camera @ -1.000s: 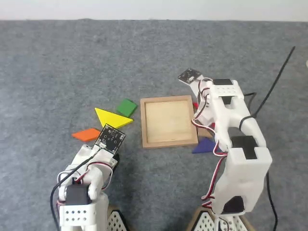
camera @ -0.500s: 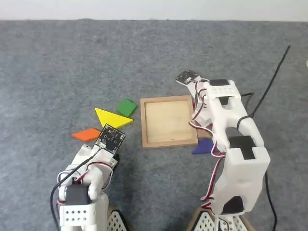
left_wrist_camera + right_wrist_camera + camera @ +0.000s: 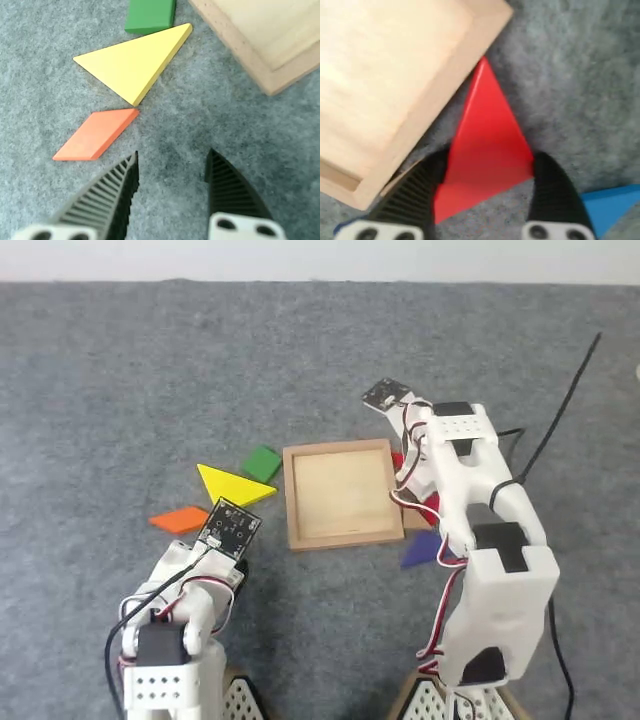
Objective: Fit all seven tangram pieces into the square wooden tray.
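In the high view, the square wooden tray (image 3: 288,502) lies flat on the grey mat (image 3: 110,370) between your two arms, its floor bare. To its left lie the green square (image 3: 262,463), the yellow triangle (image 3: 235,485) and the orange parallelogram (image 3: 180,520), all apart from the rim. The right arm (image 3: 490,540) stretches along the tray's right side and covers most of what lies there. You see only slivers of the red triangle (image 3: 399,462) by the rim, and a violet piece (image 3: 425,548) poking out near the tray's near right corner. The left arm (image 3: 185,620) sits low at the near left, its camera board hiding its fingers.

In the left wrist view, the left gripper (image 3: 172,155) hangs over bare mat with its fingers well apart, holding nothing. The orange parallelogram (image 3: 95,135) lies just ahead of one fingertip. The yellow triangle (image 3: 135,62) is beyond it, and the green square (image 3: 150,14) is cut off at the edge. A corner of the tray (image 3: 265,80) shows too.

In the right wrist view, the right gripper (image 3: 488,157) is closing on the wide end of the red triangle (image 3: 487,115), a finger at each side. The triangle's tip lies against the tray (image 3: 445,85) rim. A blue piece (image 3: 610,200) is cut off at the frame edge. What lies under the finger beside the tray is too blurred to tell.
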